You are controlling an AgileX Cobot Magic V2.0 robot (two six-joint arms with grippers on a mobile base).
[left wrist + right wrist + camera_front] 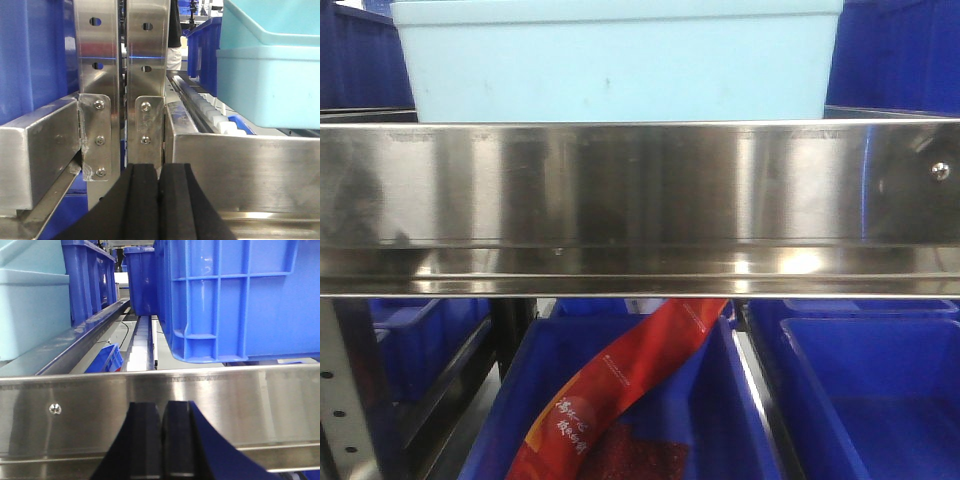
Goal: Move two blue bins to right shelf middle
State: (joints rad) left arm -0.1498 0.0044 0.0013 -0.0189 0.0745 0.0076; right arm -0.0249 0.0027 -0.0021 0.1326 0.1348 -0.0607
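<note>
Steel fills most of my front view: the wide front rail (640, 205) of the middle tier, with a pale blue bin (615, 60) sitting on the shelf right behind it. My left wrist view shows two such bins nested, the upper one (280, 20) inside the lower (270, 85). Dark blue crates (650, 400) sit below, one holding a red packet (620, 385). My left claw (159, 200) and right claw (161, 440) are both pressed closed, empty

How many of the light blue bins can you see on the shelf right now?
1 for certain: a pale blue bin sits on the steel shelf, above the front rail. The left wrist view hints at a second nested inside it.
</note>
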